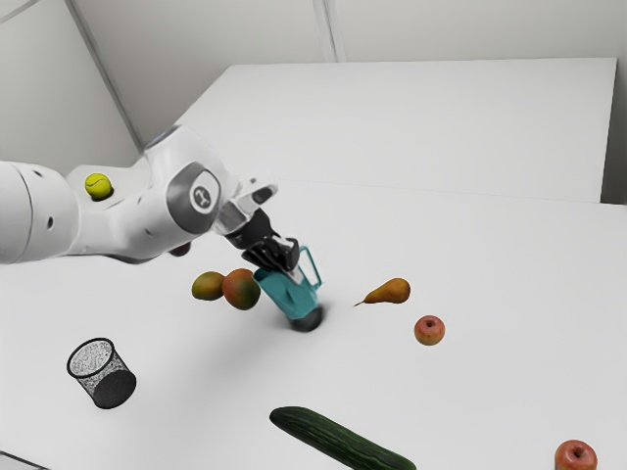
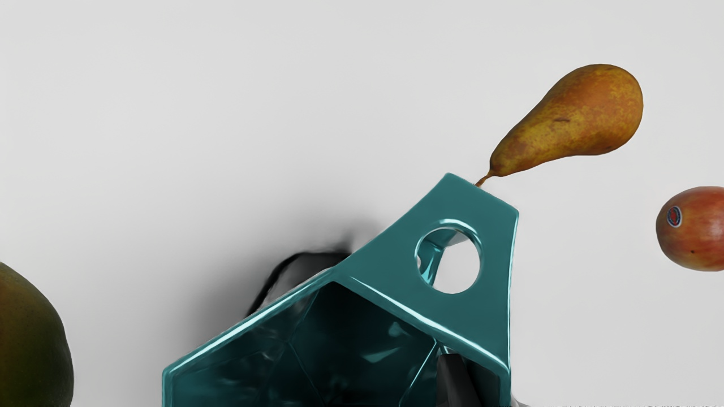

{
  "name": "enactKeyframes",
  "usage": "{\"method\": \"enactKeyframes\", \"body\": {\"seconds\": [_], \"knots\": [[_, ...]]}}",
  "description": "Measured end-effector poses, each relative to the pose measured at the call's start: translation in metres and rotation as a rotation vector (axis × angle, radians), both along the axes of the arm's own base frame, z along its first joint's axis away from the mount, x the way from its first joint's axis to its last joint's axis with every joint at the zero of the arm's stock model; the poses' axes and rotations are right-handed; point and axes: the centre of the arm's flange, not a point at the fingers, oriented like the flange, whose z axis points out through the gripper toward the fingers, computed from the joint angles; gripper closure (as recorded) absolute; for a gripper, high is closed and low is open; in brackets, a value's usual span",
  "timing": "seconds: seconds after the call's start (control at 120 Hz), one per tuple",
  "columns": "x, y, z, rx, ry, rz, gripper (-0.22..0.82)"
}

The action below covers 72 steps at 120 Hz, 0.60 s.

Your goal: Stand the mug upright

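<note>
The task is judged partly complete: the mug (image 1: 291, 297) sits below the fingers (image 2: 455, 381), mouth up but tilted, its wall gripped between them – one inside – while levelling, seating its base on the table (image 1: 196, 401) and release remain.

"The mug's (image 2: 226, 333) mouth faces us. What's by its handle (image 2: 464, 206)?"

"A pear (image 2: 588, 113), stem toward it, and an apple (image 2: 696, 232) farther off."

"The green fruit (image 2: 34, 345)?"

"Across the mug from them."
</note>
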Motion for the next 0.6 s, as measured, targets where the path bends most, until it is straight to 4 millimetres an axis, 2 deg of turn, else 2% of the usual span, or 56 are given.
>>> {"method": "enactKeyframes", "body": {"seconds": [0.208, 0.6], "knots": [[0.000, -0.012, 0.009, 0.169, 0.034, -0.019, 0.77], [-0.009, -0.019, -0.001, 0.308, 0.148, 0.102, 0.78]]}}
